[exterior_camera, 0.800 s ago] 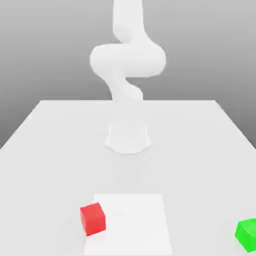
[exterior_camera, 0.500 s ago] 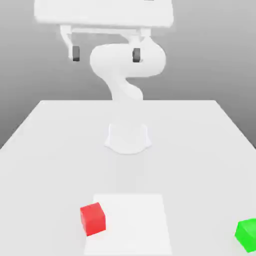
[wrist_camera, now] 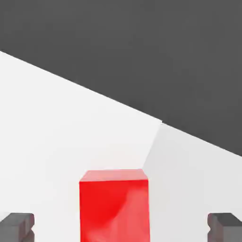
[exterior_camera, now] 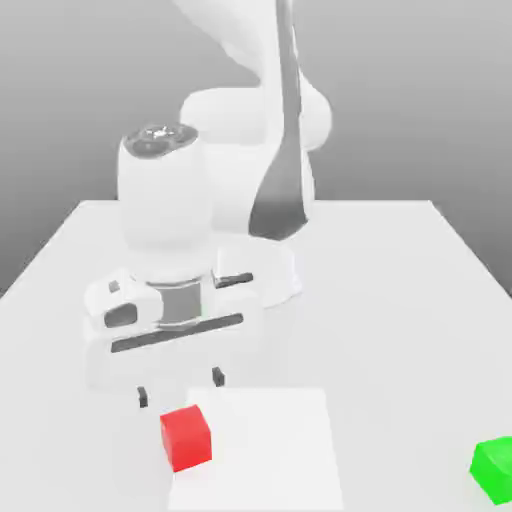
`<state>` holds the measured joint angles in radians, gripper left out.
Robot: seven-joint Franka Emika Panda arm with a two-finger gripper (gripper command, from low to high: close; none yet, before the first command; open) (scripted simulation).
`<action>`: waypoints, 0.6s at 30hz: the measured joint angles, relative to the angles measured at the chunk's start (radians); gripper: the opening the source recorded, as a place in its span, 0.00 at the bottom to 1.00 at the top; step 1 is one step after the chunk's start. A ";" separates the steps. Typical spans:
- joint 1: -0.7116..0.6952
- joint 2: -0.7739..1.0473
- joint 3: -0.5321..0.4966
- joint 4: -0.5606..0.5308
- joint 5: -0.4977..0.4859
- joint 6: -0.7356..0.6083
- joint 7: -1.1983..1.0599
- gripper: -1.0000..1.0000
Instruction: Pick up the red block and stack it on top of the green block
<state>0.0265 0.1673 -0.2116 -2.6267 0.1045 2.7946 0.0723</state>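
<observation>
The red block [exterior_camera: 186, 437] is sitting on the white surface [exterior_camera: 400, 300] at the near edge of the exterior view, resting on the corner of a paler square patch [exterior_camera: 265, 445] that lies toward the exterior view's left. The green block [exterior_camera: 494, 468] is lying well apart from it, at the exterior view's right edge, partly cut off by the frame.

Just behind and slightly above the red block, the hand [exterior_camera: 179, 387] is hanging over the surface with its two dark fingertips [exterior_camera: 142, 397] pointing downward. The fingers are standing spread wide, wider than the cube, and they are gripping nothing. In the hand view the red block [wrist_camera: 114, 205] is showing between the two dark pads [wrist_camera: 18, 226], which are appearing at opposite sides with clear white surface between each of them and the cube; neither pad is touching it. The tips are sitting a little above the block's top in the exterior view, so the cube is not yet between them.

Farther back, the hand's white body is lying broadside to the camera, and the wrist [exterior_camera: 165, 205] is rising straight up from it as a thick upright cylinder with a grey cap. Behind that, the arm [exterior_camera: 280, 130] is bending down and forward from above, its round base standing near the middle of the surface.
</observation>
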 joint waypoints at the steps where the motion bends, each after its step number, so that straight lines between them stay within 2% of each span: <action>1: -0.012 0.036 0.016 0.004 0.020 0.029 -0.017 0.50; 3: -0.041 0.109 0.054 0.015 0.060 0.088 -0.049 0.50; 4: -0.055 0.136 0.071 0.019 0.074 0.111 -0.059 0.00; 11: -0.057 0.139 0.073 0.019 0.073 0.111 -0.058 0.00; 15: -0.033 0.017 0.032 -0.001 -0.006 0.012 0.000 0.00; 18: 0.002 -0.039 0.052 0.021 -0.059 -0.066 0.056 0.00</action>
<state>0.0288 0.1279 -0.1595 -2.6052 0.0450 2.7289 0.1278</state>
